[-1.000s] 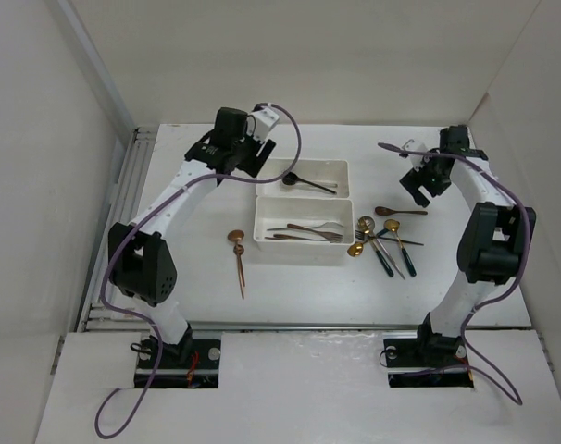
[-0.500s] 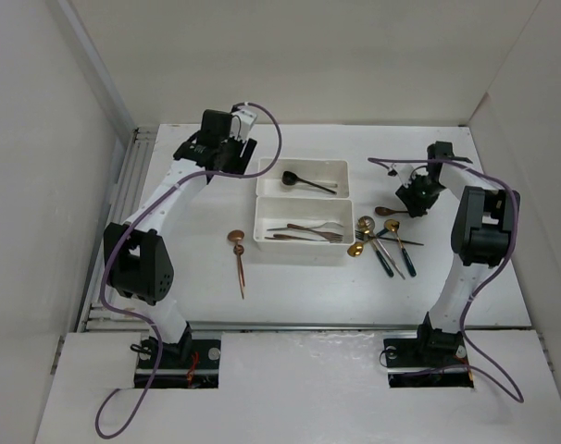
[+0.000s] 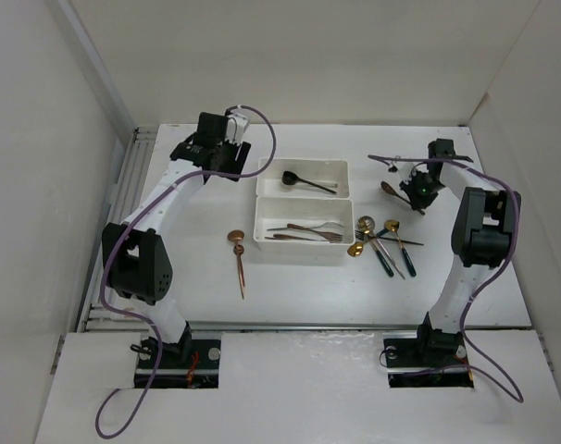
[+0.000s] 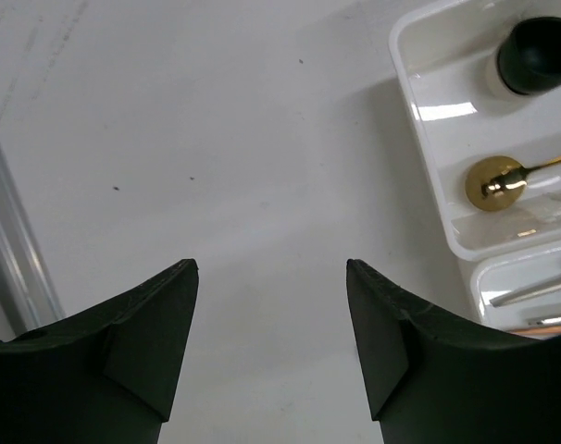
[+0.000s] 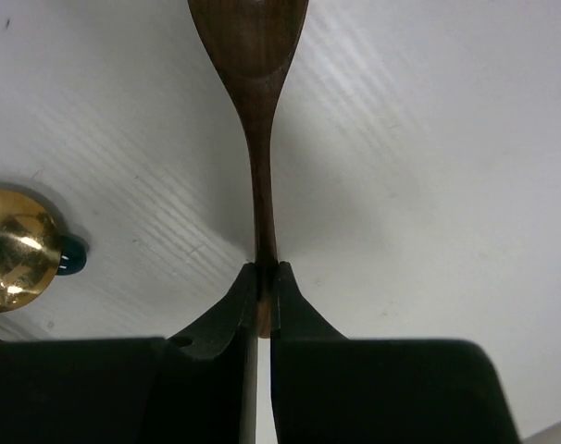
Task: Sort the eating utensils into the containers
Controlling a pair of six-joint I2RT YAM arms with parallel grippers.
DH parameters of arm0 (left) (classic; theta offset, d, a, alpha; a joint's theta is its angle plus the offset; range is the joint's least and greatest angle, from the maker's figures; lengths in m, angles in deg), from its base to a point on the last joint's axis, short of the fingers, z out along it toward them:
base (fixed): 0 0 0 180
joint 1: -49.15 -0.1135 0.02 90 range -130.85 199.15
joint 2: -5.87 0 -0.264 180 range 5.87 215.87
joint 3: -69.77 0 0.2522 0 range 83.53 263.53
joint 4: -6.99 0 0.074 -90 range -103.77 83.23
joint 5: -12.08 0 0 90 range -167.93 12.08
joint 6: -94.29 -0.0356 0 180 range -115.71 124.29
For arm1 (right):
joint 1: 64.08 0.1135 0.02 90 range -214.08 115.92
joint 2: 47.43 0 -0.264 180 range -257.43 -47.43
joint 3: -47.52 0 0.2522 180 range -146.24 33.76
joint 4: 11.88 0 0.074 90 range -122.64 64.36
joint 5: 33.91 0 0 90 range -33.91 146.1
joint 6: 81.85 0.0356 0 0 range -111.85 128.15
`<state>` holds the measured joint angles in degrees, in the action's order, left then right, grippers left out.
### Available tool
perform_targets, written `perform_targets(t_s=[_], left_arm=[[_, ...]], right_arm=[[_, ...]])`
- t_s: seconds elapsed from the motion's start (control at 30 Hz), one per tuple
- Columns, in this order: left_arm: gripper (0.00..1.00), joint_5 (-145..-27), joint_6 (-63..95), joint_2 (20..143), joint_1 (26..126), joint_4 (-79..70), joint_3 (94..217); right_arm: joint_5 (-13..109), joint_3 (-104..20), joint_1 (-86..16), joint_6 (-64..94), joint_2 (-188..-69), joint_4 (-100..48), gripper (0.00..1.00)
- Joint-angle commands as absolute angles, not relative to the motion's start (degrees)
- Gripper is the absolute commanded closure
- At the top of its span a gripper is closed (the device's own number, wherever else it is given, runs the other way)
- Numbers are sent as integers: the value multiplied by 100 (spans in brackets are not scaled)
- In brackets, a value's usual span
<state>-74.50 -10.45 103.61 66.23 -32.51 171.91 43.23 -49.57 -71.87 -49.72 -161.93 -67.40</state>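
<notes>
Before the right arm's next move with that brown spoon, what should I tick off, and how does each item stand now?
1. Grip: right claw shut on the brown spoon by its handle: ok.
2. Spoon lifted off the table: cannot tell.
3. Other arm out of the way: left claw open, empty, over bare table beside the far tray: ok.
4. Room in the far tray next to its black spoon and gold spoon: ok.
5. Way to the trays free of the loose utensils: seems ok.
</notes>
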Motion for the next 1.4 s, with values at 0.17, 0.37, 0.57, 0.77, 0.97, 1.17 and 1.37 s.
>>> perform_targets(t_s=[0.17, 0.37, 0.57, 0.77, 0.97, 1.17, 1.37], left_arm=[[38, -9355, 330, 9693, 5936, -3894, 15870], [40, -10069, 1194, 9693, 5794, -3754, 15507], [44, -10410, 1194, 9640, 5847, -4175, 14744], [44, -10728, 1369, 9500, 5996, -4061, 13891], [40, -10562, 1369, 9560, 6480, -4008, 13837], [45, -9938, 1667, 9684, 6472, -4113, 13723], [55, -9638, 1853, 9912, 6304, -4167, 13600]], right_arm=[[4124, -6064, -6358, -3800, -14852, -5055, 100], [4134, -6282, -4777, -4124, -14762, -4788, 100], [4247, -6459, -3939, -4309, -15562, -5095, 100], [4616, -6530, -3684, -4459, -15844, -5491, 100], [5178, -6293, -3412, -4459, -15896, -5491, 77], [5415, -6091, -3358, -4037, -15695, -5009, 24], [5530, -5687, -3358, -3967, -15107, -4560, 24]])
